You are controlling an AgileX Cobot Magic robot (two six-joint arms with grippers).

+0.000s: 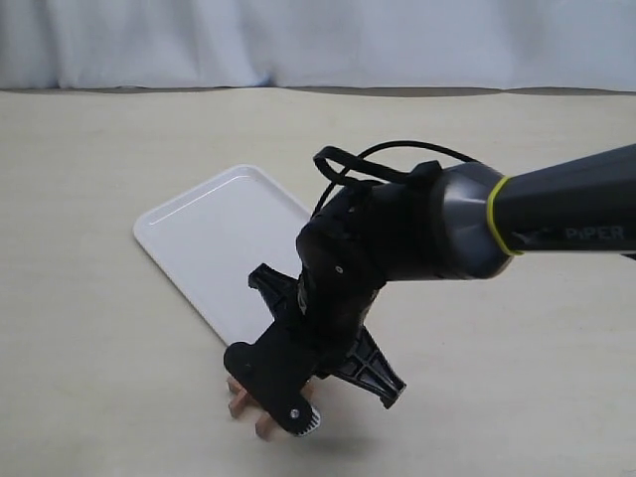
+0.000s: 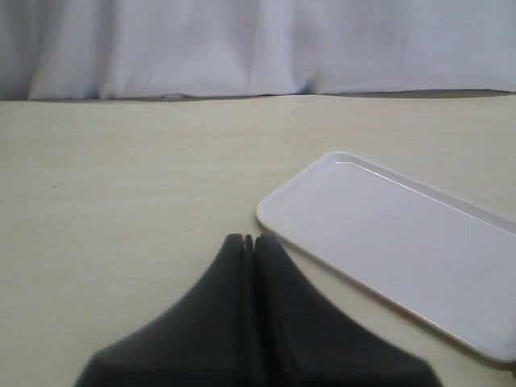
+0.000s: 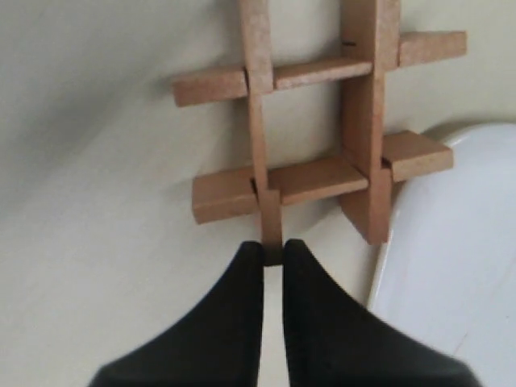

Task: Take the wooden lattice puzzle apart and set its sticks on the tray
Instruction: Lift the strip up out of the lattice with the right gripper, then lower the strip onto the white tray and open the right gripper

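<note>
"Pale beige surface (image 1: pixel 99 348), white curtain (image 1: pixel 298 40) at the back. Where is the wooden lattice puzzle (image 3: pixel 314 179)?"

"It lies flat on the surface, all four sticks locked together, just beside a corner of the tray (image 1: pixel 214 238). Nothing is on the tray yet. The right hand (image 3: pixel 272 251) is closed on the free end of one thin stick (image 3: pixel 256 105), the one standing on edge."

"And the left hand (image 2: pixel 251 239)?"

"Closed with nothing between its fingers (image 2: pixel 226 322). It is held high, pointing nearly level, well away from the tray."

"How would you draw that stick out well?"

"Slowly and in one straight line, I think, lifting it out of its joints without any twist. I cannot tell which way its notches face, so the first pull should be gentle. The grip is only on the tip, so the stick may slip, or the whole lattice may drag along. The left hand could press down on a cross stick to hold the rest in place."

"Any writing?"

"PiPER (image 1: pixel 596 234), in pale letters on the right arm (image 1: pixel 556 189). I can read no other label."
</note>
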